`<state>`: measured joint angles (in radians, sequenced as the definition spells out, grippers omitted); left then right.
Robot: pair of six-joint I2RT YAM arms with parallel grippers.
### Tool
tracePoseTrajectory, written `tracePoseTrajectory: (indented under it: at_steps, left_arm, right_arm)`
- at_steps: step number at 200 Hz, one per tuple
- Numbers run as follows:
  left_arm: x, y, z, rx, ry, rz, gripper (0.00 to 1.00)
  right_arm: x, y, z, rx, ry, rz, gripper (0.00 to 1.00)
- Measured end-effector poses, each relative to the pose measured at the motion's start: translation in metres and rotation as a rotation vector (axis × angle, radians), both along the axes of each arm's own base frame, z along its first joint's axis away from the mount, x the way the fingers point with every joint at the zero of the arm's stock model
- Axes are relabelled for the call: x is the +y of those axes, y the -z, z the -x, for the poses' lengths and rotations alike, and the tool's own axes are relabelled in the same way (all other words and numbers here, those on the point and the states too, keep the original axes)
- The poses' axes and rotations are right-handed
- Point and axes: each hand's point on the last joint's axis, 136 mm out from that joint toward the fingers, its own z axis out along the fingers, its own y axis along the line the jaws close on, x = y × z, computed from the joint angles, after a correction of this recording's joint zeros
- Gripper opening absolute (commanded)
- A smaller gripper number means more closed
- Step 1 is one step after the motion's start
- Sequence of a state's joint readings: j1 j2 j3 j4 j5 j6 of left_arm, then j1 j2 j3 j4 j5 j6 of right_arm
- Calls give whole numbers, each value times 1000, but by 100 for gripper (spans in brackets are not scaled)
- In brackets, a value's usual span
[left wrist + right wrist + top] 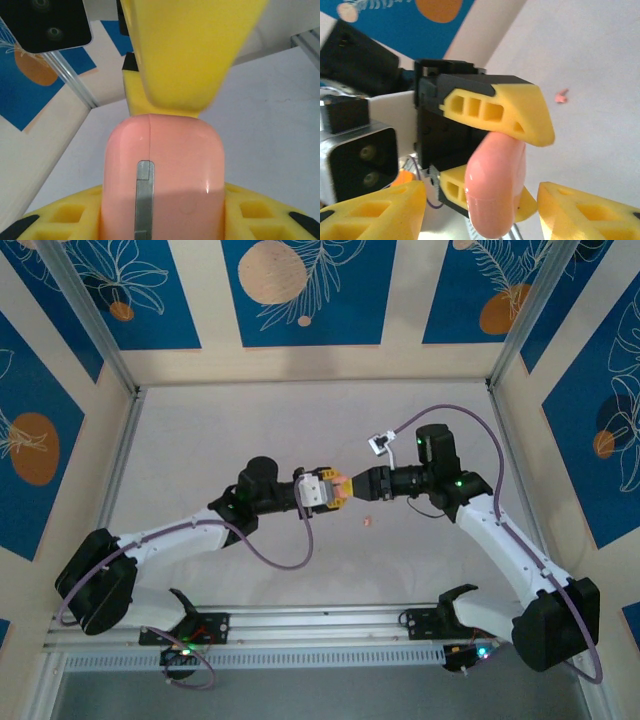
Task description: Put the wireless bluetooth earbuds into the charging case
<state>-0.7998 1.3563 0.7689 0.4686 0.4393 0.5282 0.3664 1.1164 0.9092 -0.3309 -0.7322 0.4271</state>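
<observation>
The salmon-pink charging case (165,170) is held above the table with its lid closed, a metal hinge strip down its side. My left gripper (162,212) is shut on it, one yellow finger on each side. In the right wrist view the case (495,190) sticks out from the left gripper's fingers (520,110). My right gripper (480,215) is open, its two fingers flanking the case's free end with a gap on each side. From above, the two grippers (348,487) meet tip to tip at mid-table. One tiny pink earbud (367,522) lies on the table just below them, and it also shows in the right wrist view (561,95).
The pale table (300,420) stretches behind the arms, bounded by aluminium frame posts (118,440) and blue-patterned walls. A small white wrist camera with a cable (381,443) is mounted on the right arm. The mounting rail (320,625) runs along the near edge.
</observation>
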Motion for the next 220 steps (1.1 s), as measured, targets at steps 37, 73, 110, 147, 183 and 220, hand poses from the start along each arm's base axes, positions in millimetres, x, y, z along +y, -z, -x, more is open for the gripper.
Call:
tracePoseTrajectory:
  at_steps: [37, 73, 110, 147, 183, 220]
  left_arm:
    - [0, 8, -5, 19, -21, -30, 21]
    - [0, 12, -5, 29, -22, -38, 21]
    - [-1, 12, -5, 36, -22, -38, 22]
    - [-1, 11, -5, 51, -26, -33, 33]
    - [-1, 11, -8, 67, -40, -36, 58]
    - [0, 9, -16, 98, -90, -28, 83]
  right_arm:
    - [3, 7, -2, -26, 36, 80, 53]
    - [3, 12, -4, -52, 53, 125, 43]
    - [2, 16, -6, -70, 67, 157, 32]
    - [1, 17, -7, -85, 81, 187, 22]
    - [0, 16, -10, -87, 102, 207, 16]
    - [-1, 20, -14, -70, 158, 241, 16]
